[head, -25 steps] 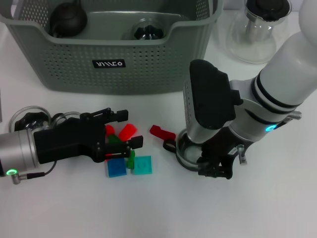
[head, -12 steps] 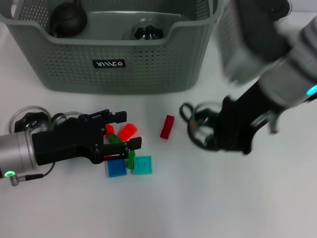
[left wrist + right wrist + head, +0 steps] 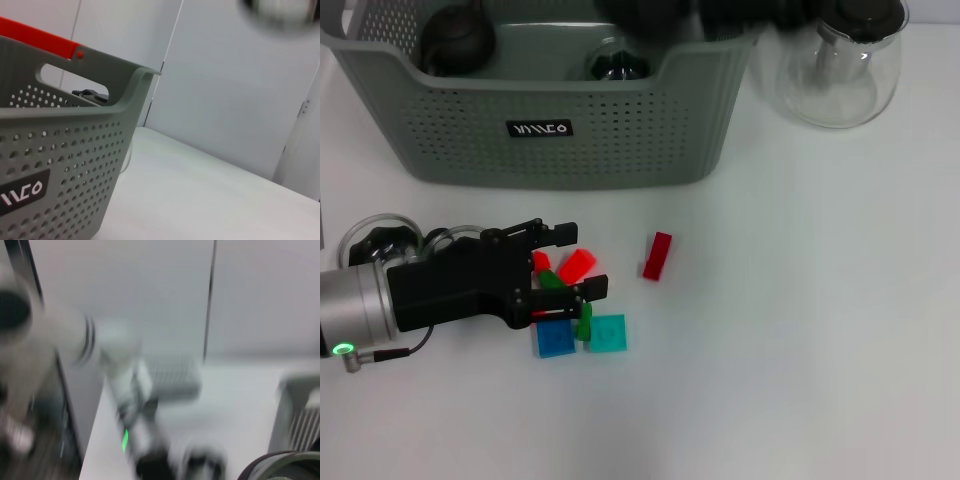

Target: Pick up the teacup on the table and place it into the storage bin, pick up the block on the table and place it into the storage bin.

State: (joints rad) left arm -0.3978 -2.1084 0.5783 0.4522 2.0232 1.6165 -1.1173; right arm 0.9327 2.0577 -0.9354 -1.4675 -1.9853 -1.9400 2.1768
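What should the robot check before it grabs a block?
1. Left tool over the blocks: ok, beside the green block.
2. Left tool open: ok.
3. Lone red block reachable: ok, apart from the pile.
4. Storage bin has room: ok, bare floor shows between things inside.
5. Right tool clear of the bin: cannot tell, blurred at the top edge.
6. Teacup in the bin: cannot tell.

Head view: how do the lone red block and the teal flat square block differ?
Colour: the narrow red rectangular block is red, the teal flat square block teal. Shape: the red one is elongated; the teal one is a wide square tile. Position: the red block lies alone, apart from the pile; the teal block sits beside a blue square block, just past the left tool. Both rest on the white table, outside the grey-green perforated storage bin.
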